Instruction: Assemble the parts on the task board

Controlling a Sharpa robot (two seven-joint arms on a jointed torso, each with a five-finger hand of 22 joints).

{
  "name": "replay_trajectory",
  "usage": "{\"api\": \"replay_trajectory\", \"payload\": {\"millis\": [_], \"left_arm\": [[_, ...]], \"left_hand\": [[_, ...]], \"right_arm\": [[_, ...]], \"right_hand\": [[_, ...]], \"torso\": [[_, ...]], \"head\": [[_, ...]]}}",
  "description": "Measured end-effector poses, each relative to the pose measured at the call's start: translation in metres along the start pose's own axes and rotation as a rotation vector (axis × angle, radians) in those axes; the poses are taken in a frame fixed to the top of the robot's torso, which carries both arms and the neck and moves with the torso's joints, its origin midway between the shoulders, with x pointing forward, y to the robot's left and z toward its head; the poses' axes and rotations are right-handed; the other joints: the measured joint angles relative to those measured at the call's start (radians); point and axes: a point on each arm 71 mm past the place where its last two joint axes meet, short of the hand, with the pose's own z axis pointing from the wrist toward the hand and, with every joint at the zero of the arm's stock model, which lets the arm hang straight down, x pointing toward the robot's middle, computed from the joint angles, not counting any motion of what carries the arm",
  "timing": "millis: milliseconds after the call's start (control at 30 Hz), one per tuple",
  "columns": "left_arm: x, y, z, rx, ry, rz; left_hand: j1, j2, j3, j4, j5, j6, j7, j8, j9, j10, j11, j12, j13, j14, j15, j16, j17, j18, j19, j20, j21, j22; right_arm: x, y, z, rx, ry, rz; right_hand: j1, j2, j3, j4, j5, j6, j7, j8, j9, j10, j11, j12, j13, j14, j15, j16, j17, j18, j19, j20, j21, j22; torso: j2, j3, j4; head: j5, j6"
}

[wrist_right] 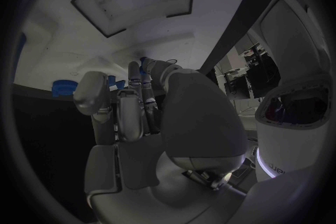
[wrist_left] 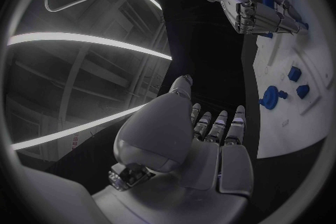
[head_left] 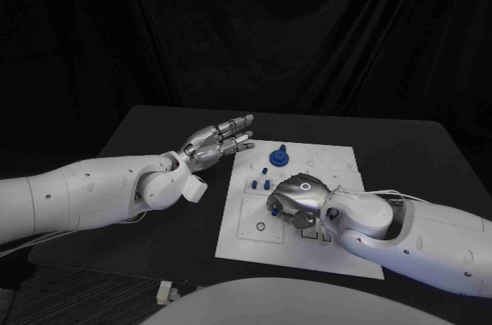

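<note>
My right hand (head_left: 295, 195) is curled over the middle of the task board (head_left: 338, 261), fingers closed on a small blue part (wrist_right: 145, 65). My left hand (head_left: 215, 141) hovers spread, holding nothing, off the board's left far corner. Next: seat the part precisely, I judge.

Head looks down; wrists close; all share task board (head_left: 338, 161).

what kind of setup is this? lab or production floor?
Looks like a lab test bench, probably: a black table against black curtains, one white task board with small blue parts, no line equipment.
</note>
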Motion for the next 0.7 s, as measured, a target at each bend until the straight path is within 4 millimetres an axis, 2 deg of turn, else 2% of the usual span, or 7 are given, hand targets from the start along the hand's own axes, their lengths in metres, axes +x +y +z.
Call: {"api": "replay_trajectory", "payload": {"millis": [200, 533, 600, 700], "left_arm": [[-0.0001, 0.0004, 0.0001, -0.002, 0.000, 0.000], [-0.0002, 0.0011, 0.0003, -0.005, 0.001, -0.001], [-0.0003, 0.0013, 0.0003, -0.005, 0.001, -0.001], [-0.0006, 0.0016, 0.0001, -0.006, 0.001, -0.001]], "left_hand": [[0.000, 0.000, 0.000, 0.000, 0.000, 0.000, 0.000, 0.000, 0.000, -0.001, 0.000, 0.000, 0.000, 0.000, 0.000, 0.000, 0.000, 0.000, 0.000, 0.000, 0.000, 0.000], [0.000, 0.000, 0.000, 0.000, 0.000, 0.000, 0.000, 0.000, 0.000, -0.001, 0.000, 0.000, 0.000, 0.000, 0.000, 0.000, 0.000, 0.000, 0.000, 0.000, 0.000, 0.000], [0.000, 0.000, 0.000, 0.000, 0.000, 0.000, 0.000, 0.000, 0.000, -0.001, 0.000, 0.000, 0.000, 0.000, 0.000, 0.000, 0.000, 0.000, 0.000, 0.000, 0.000, 0.000], [0.000, 0.000, 0.002, -0.002, 0.000, 0.000, 0.000, 0.000, 0.000, -0.001, 0.000, 0.000, 0.000, 0.000, 0.000, 0.000, 0.000, 0.000, 0.000, 0.000, 0.000, 0.000]], "right_arm": [[0.0017, 0.0000, 0.0006, 0.006, 0.010, 0.000], [0.0034, -0.0014, -0.0001, 0.015, 0.017, 0.001], [0.0035, -0.0023, -0.0012, 0.018, 0.017, 0.001], [0.0036, -0.0040, -0.0045, 0.023, 0.016, 0.002]], "right_hand": [[-0.014, -0.005, -0.009, 0.009, -0.007, -0.064, -0.015, -0.036, -0.019, -0.001, -0.001, -0.002, 0.001, 0.000, 0.000, -0.003, 0.000, 0.000, -0.007, 0.000, -0.011, 0.000], [-0.026, -0.009, -0.017, 0.017, -0.031, -0.080, -0.028, -0.042, -0.028, -0.005, 0.002, -0.002, 0.003, 0.000, 0.000, -0.003, 0.000, 0.000, -0.006, 0.000, -0.022, 0.000], [-0.028, -0.011, -0.026, 0.026, -0.049, -0.092, -0.030, -0.050, -0.033, -0.008, -0.001, -0.002, 0.004, 0.000, 0.000, -0.008, 0.000, 0.000, -0.007, 0.000, -0.024, 0.000], [-0.050, -0.016, -0.048, 0.045, -0.069, -0.115, -0.036, -0.063, -0.044, -0.014, 0.005, -0.006, 0.005, 0.000, 0.000, -0.015, 0.000, 0.000, -0.012, 0.002, -0.040, 0.000]], "torso": [[0.000, 0.0000, 0.0002], [0.000, 0.0000, 0.0007], [0.000, 0.0000, 0.0007], [0.000, 0.0000, 0.0005]], "head": [[-0.001, 0.000], [-0.002, 0.000], [-0.002, 0.000], [-0.003, 0.000]]}}
